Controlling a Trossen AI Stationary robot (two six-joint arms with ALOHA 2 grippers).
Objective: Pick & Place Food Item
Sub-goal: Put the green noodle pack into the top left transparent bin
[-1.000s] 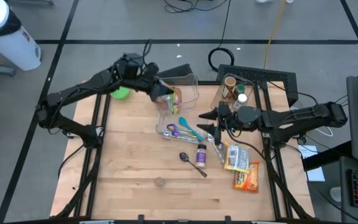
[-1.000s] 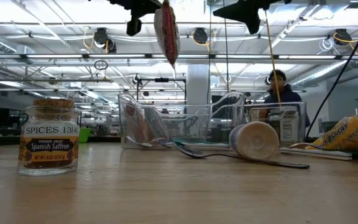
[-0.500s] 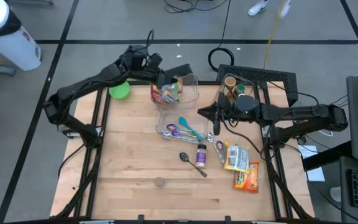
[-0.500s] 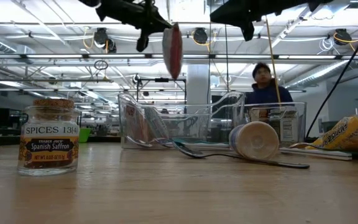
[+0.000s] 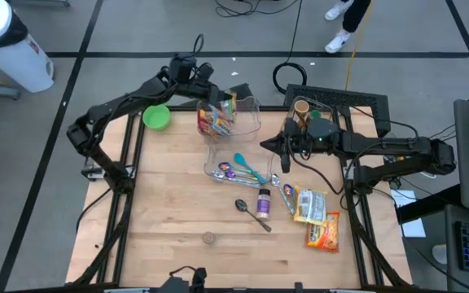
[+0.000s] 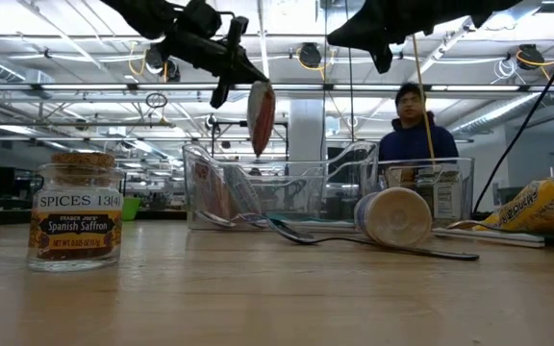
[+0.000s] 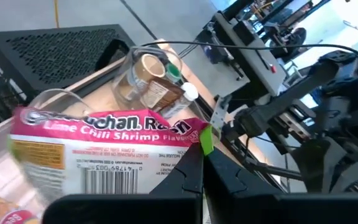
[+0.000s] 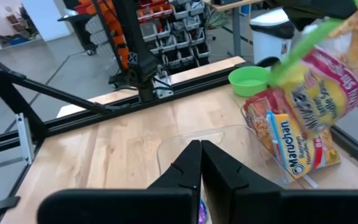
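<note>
Near edge, low view: saffron spice jar [image 6: 75, 211] upright on the wooden table [image 5: 177, 220]. Behind it, a small bottle [image 6: 393, 217] lies on its side, just beside a spoon [image 6: 354, 242]. Two snack packets [image 5: 316, 218] lie flat near the table's right edge.

Mid-table: clear tray [image 5: 233, 169] with coloured utensils. Right gripper [image 5: 270, 149] hangs above the table between that tray and the clear bin of bottles [image 5: 306, 120] at the right rear. Its fingers are pressed together, holding nothing.

Far side: left gripper [image 5: 210, 96] is clamped on the top edge of a pink ramen packet [image 5: 221, 112], Maruchan chili shrimp flavour going by the print in the left wrist view [image 7: 104, 149]. The packet is off the table, over the rear clear bin [image 5: 247, 116]. In the low view it hangs below the gripper, long axis near vertical, slightly tilted, lower end pointing down toward the bin and above its rim [image 6: 259, 117]. Other packets already sit in that bin. Green bowl [image 5: 156, 119] at the rear left corner.

Background: person in a dark hoodie [image 6: 412, 135] standing beyond the table.
</note>
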